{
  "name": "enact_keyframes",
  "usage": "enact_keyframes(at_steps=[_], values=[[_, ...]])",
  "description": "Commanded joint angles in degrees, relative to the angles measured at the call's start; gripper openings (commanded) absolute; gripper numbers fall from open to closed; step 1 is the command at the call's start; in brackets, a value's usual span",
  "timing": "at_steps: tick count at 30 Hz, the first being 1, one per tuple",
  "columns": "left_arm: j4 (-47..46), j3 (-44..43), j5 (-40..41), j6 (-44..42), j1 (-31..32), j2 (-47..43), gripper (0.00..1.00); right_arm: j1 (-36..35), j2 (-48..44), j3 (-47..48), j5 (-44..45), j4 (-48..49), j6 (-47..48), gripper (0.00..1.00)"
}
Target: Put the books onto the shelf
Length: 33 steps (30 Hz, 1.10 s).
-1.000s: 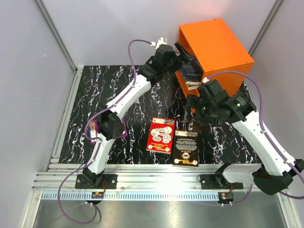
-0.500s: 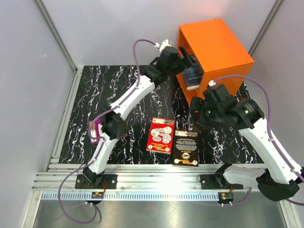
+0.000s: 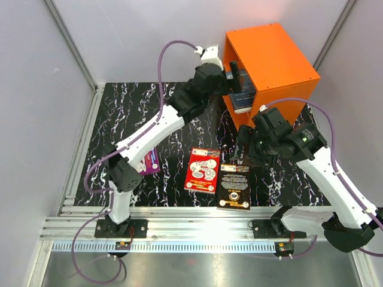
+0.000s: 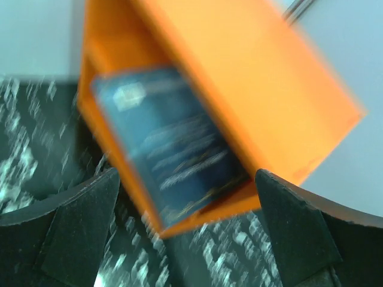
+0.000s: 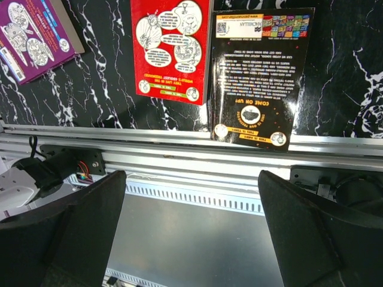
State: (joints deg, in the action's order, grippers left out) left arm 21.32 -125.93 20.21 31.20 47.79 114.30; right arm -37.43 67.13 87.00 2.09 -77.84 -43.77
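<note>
I have the left arm (image 3: 161,122) stretched across the surface (image 3: 131,113) to the open face of the orange shelf (image 3: 269,54). The left jaws are released and hold nothing, with their dark fingers (image 4: 78,233) spread either side of the opening. Inside lies the grey-blue book (image 4: 167,149), flat. The wrist view is too blurred for me to tell which compartment it is in.

The right arm (image 3: 311,155) hangs over the surface just in front of the shelf. The right jaws are also released and empty, pointing down at the near edge.

Below them the red-and-white book (image 5: 173,51) and the black book with the gold emblem (image 5: 257,75) lie flat, edge to edge. The black one's near end juts over the aluminium rail (image 5: 179,149).

The purple-backed book (image 3: 149,161) lies well to the left, partly hidden under the left arm in the overhead view.
</note>
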Motion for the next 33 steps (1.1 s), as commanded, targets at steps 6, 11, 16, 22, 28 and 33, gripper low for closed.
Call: enact_keyframes(at_steps=[6,11,16,22,28,33], values=[[4.01,33.78,-11.84,5.01,-6.65,-12.79,0.99,0.16,0.98,-6.83,-4.55,-4.78,1.93,1.0],[-6.91,44.11,-17.22,12.38,-9.73,-17.89,0.99,0.16,2.65,-8.78,-6.48,-0.91,1.93,1.0],[-0.06,22.03,-13.18,13.1,-9.82,-6.13,0.77,0.17,2.04,-9.31,-6.57,0.41,0.88,1.0],[13.12,-4.74,-7.74,12.39,-9.38,12.77,0.22,0.17,0.55,-8.69,-3.94,-3.45,0.0,1.0],[13.4,-6.97,-3.24,12.05,-9.29,16.66,0.0,0.17,-1.56,-8.69,-0.7,-7.93,-1.32,1.0],[11.82,-10.91,0.18,9.49,-7.19,19.29,0.0,0.17,-1.57,-9.13,-0.07,-8.99,-1.58,1.0]])
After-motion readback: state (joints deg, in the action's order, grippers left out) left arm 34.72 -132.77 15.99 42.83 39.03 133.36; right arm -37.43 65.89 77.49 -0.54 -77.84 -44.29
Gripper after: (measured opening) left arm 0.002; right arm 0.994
